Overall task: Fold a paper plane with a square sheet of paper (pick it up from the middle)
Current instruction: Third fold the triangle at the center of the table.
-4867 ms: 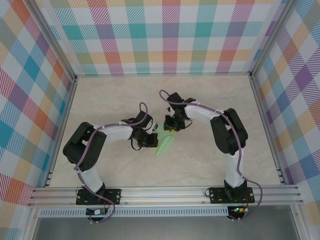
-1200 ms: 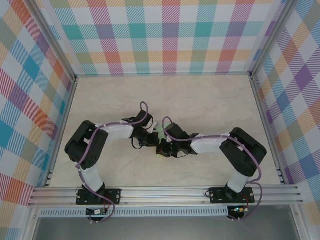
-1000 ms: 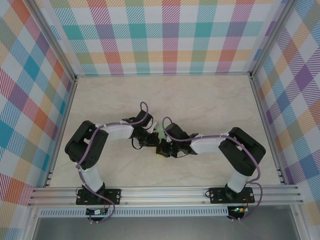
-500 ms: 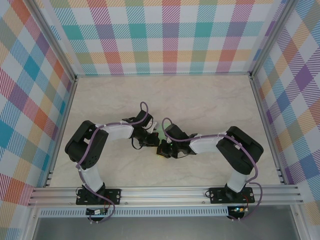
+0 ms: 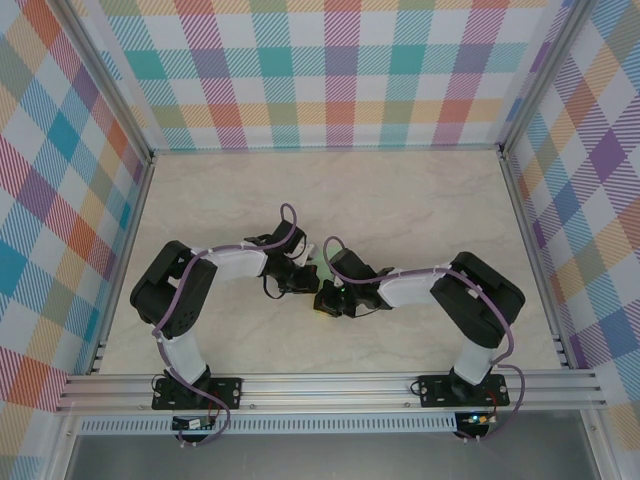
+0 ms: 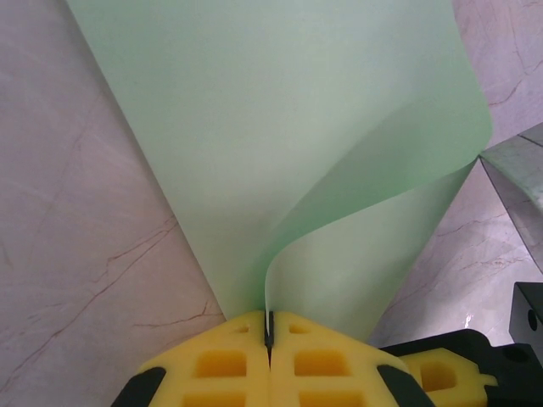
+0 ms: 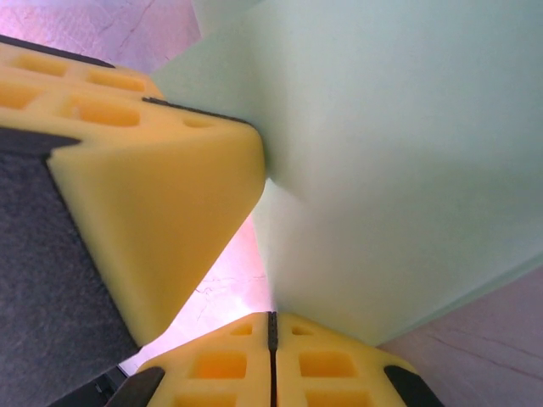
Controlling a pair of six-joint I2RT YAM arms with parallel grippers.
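We find the paper plane (image 5: pixel 318 264) near the middle of the marble-patterned table (image 5: pixel 420 200), mostly covered in the top view by the two grippers that meet over it. A sliver of pale mint green shows between them. The small yellow patch just under the right gripper (image 5: pixel 328 299) is its own finger pad, but we cannot tell from above whether it touches the table.

From the left wrist, the paper plane (image 6: pixel 271 127) is a plain green surface. One layer lies flat and spreads away from the camera, and another curls up and over to the right. That curled layer runs down into the seam of the left gripper (image 6: pixel 269 337), whose yellow foam pads are pressed together on it. At the lower right of that view we see a yellow finger pad (image 6: pixel 441 379) of the other arm, just beside the paper.

From the right wrist, the right gripper (image 7: pixel 271 333) is likewise clenched, its pads meeting with the paper's lower fold (image 7: pixel 382 170) pinched at the seam. A left finger pad (image 7: pixel 161 203) presses against the sheet's left side.

Checked pastel walls (image 5: pixel 340 70) enclose the table on three sides, with both arms and the paper inside them.
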